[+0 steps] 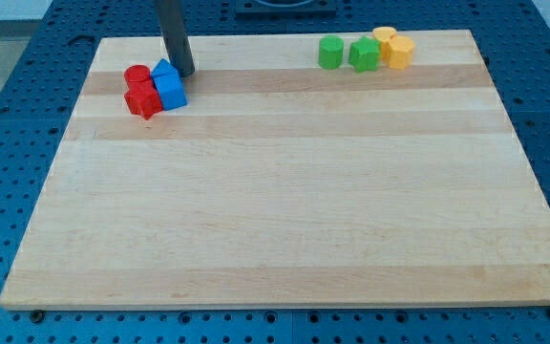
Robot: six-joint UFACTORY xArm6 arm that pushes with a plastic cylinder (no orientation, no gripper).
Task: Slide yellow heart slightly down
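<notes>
Item: end effector, a bare rod holding nothing; my tip [183, 74] beside the blue block [170, 88], view's top left. Target: yellow heart [400, 52], top right, touching the yellow hexagonal block [384, 37] and near the green blocks [363, 53]. Hazard: a push likely drags these neighbours.

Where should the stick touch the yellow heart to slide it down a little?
No pincer here, so it is a push, not a grip. My tip is at the view's left, touching the blue block, far from the yellow heart. Probably best to touch the heart's top edge, coming from the view's top. The yellow hexagonal block crowds its lower right and the green block its lower left.
</notes>
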